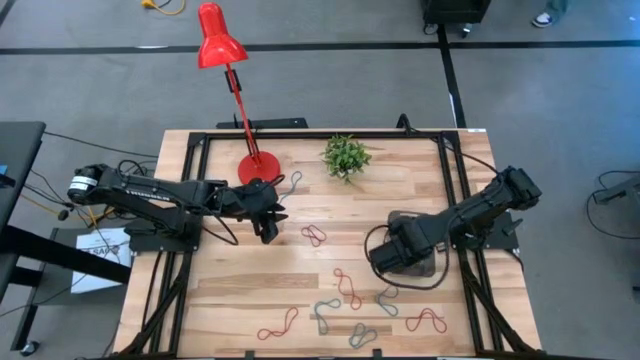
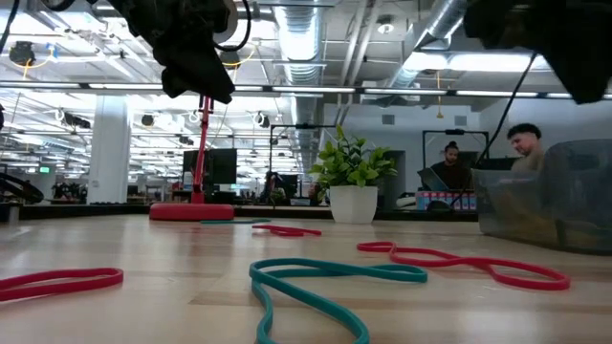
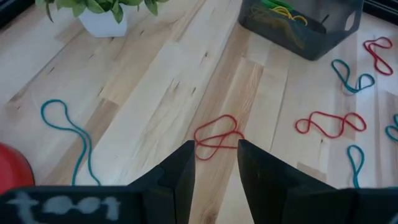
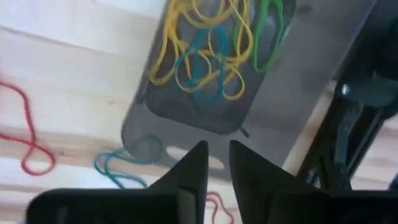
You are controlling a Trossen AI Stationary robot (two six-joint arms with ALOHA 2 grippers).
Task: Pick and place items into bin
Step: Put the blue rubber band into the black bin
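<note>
Several thin twisted loops lie flat on the wooden table: red ones (image 1: 314,236) (image 1: 347,288) (image 1: 278,325) and teal ones (image 1: 325,312). The dark see-through bin (image 1: 425,266) stands at the right, with yellow, teal and green loops (image 4: 205,50) inside. My right gripper (image 4: 217,146) hangs over the bin's edge, pointing down, its fingers a narrow gap apart with nothing between them. My left gripper (image 3: 216,149) stands open above the table at the left, slanting down toward a red loop (image 3: 217,138) just ahead of its fingertips, without touching it.
A red desk lamp stands on its round base (image 1: 258,168) at the far left, and a small potted plant (image 1: 346,156) is at the far middle. A teal loop (image 1: 290,185) lies beside the lamp base. People sit beyond the table (image 2: 521,143).
</note>
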